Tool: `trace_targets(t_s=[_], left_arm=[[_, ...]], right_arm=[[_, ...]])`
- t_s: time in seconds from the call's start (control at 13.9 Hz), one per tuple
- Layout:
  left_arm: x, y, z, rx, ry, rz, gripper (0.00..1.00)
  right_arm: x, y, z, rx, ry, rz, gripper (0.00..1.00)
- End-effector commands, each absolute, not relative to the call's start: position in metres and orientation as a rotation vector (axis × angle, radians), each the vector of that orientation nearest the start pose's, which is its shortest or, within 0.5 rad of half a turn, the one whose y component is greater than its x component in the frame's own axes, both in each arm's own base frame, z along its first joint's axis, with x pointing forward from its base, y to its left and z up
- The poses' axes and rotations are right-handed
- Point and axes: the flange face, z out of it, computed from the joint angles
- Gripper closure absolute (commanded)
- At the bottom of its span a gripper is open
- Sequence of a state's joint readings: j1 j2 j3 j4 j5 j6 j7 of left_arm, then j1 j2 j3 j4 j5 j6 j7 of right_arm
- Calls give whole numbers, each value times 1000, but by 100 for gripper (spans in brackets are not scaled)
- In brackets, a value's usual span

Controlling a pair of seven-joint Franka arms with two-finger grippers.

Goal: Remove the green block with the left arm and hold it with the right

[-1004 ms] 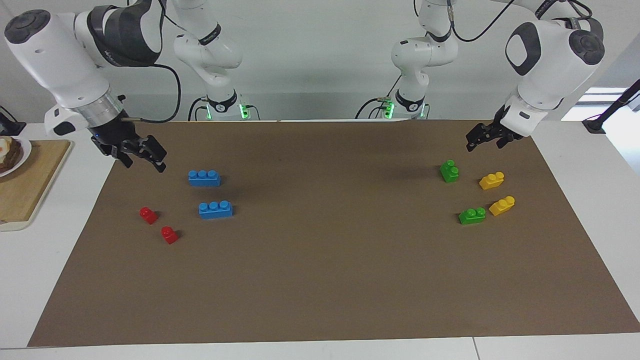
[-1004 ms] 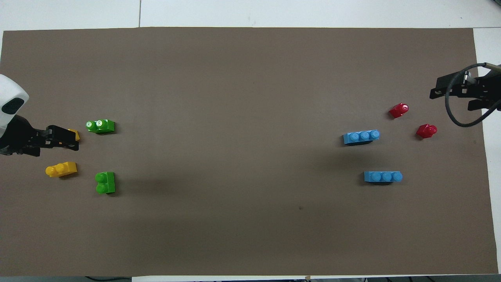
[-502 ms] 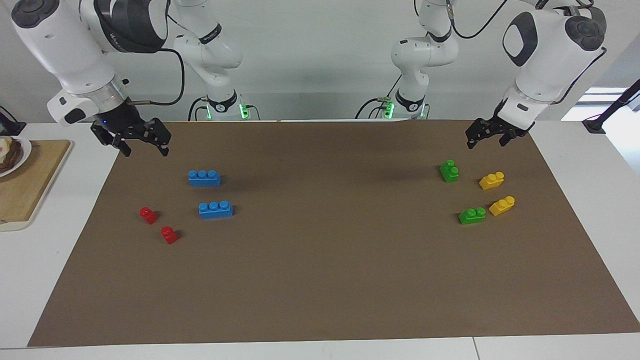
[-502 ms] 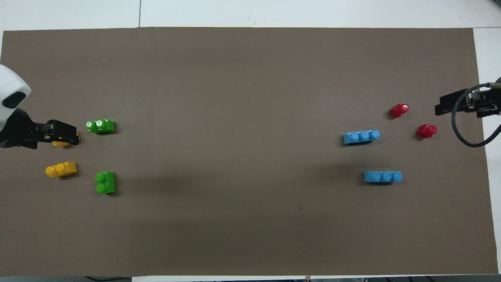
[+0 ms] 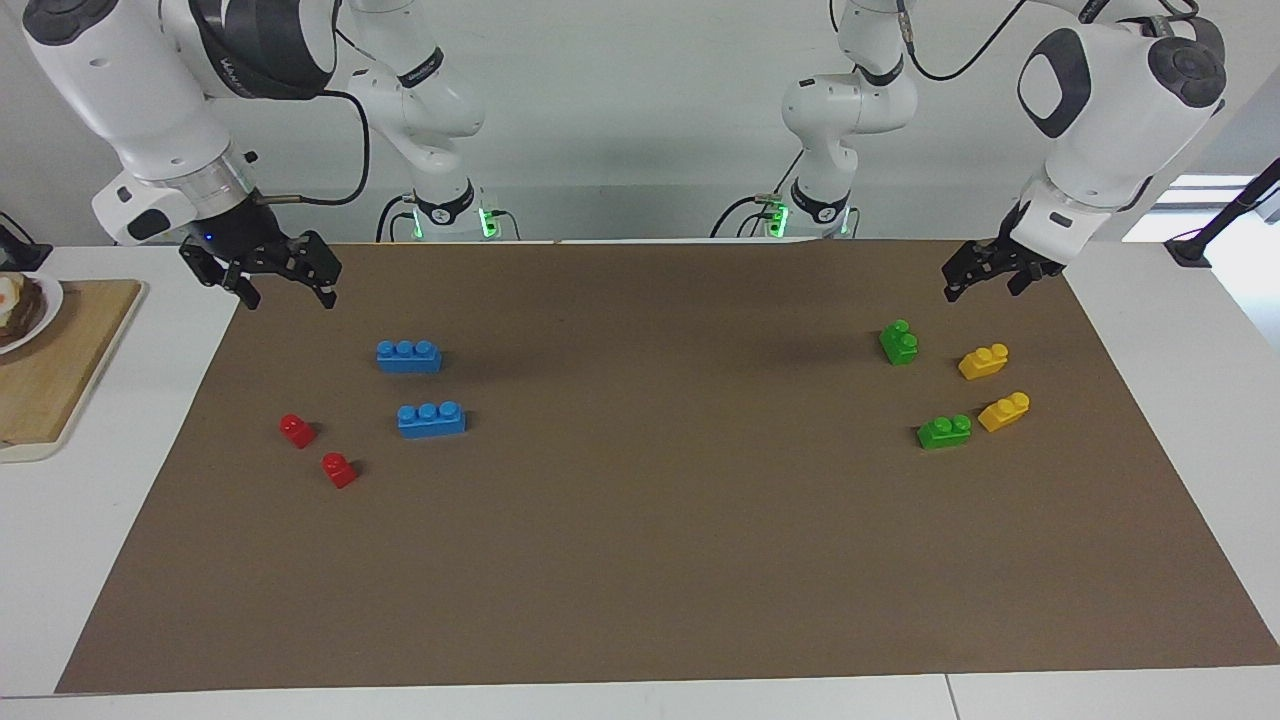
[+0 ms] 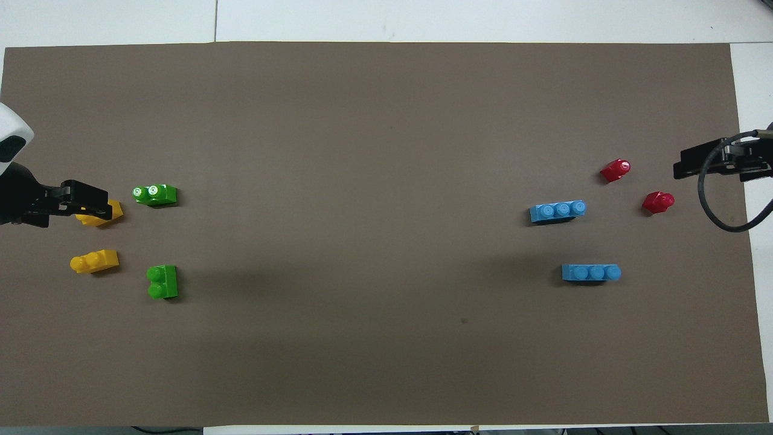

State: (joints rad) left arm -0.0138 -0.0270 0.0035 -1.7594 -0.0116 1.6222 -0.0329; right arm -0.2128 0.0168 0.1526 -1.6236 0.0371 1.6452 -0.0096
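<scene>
Brown paper (image 5: 640, 560) is covering most of the white bench (image 5: 1180, 690), and the bricks are lying on it in two groups. Toward the left arm's end, two green blocks are sitting with two yellow bricks: one green block (image 5: 899, 342) is lying nearer to the robots, the other green block (image 5: 944, 431) farther from them, just beside a yellow brick (image 5: 1004, 411); the second yellow brick (image 5: 983, 361) is lying between the two rows. The left gripper (image 5: 985, 280) is hanging over the yellow brick beside the farther green block, its fingers spread and holding nothing. Toward the right arm's end, two blue bricks (image 5: 409, 356) (image 5: 431, 419) and two red bricks (image 5: 297, 430) (image 5: 339, 469) are resting apart from one another. The right gripper (image 5: 285, 290) is hovering over the paper's side edge there, fingers spread wide and empty. A wooden board (image 5: 50, 370) is lying on the bench beside the paper.
</scene>
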Motion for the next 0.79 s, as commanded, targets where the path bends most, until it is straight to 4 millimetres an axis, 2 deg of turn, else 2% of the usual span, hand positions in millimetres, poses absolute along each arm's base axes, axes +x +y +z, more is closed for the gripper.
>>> trace_targets(t_s=[0.0, 0.22, 0.36, 0.72], left_arm=[[544, -10, 566, -3120, -37, 179, 0], [545, -19, 589, -3120, -14, 145, 0], [544, -30, 592, -3122, 19, 128, 0], [544, -27, 591, -3122, 17, 131, 0]], right_arm=[[561, -21, 603, -3130, 13, -5, 0], [560, -31, 603, -3130, 42, -1, 0], [559, -40, 602, -3127, 61, 11, 0], [556, -41, 602, -3126, 75, 35, 0]])
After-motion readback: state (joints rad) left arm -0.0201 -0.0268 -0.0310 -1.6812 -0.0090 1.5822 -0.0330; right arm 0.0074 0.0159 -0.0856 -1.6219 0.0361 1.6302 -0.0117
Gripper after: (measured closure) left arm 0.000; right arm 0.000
